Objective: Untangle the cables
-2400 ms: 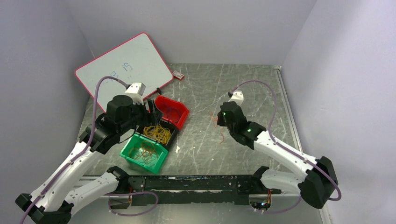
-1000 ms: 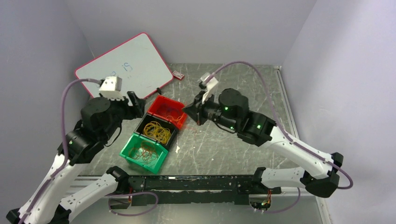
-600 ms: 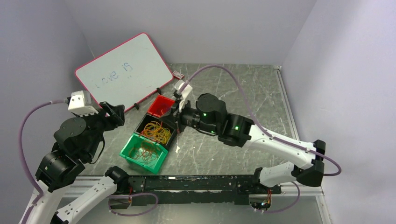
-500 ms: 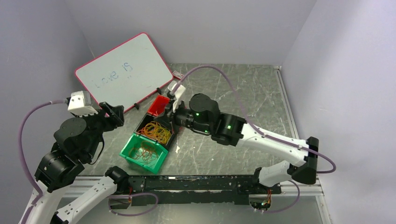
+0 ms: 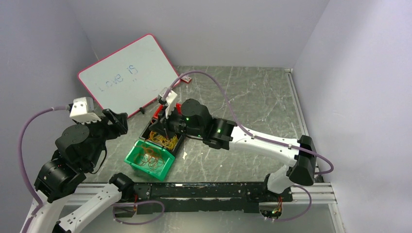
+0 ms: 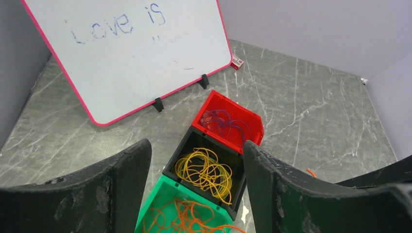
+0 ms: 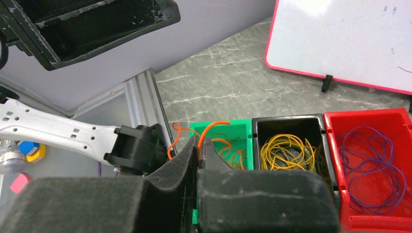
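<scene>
The cables lie sorted in three joined bins: orange loops [image 6: 184, 218] in the green bin [image 5: 132, 156], yellow loops [image 5: 163, 139] in the black bin [image 6: 170, 167], purple loops [image 7: 369, 160] in the red bin [image 6: 252, 127]. My right gripper [image 7: 200, 143] is shut on one orange cable [image 7: 209, 128], which curls up out of the fingertips. It hangs over the green and black bins [image 5: 166, 128]. My left gripper [image 6: 196, 145] is open and empty, held high to the left of the bins [image 5: 116, 121].
A pink-framed whiteboard [image 5: 128, 73] leans at the back left, just behind the bins. A small red-and-white piece [image 5: 185, 77] lies near its right corner. A small whitish scrap [image 6: 311, 172] lies on the table right of the bins. Walls close in left, back and right.
My right arm has swung left from the middle of the table to above the bins, carrying the orange cable. My left arm has pulled back and up, away from the bins.
</scene>
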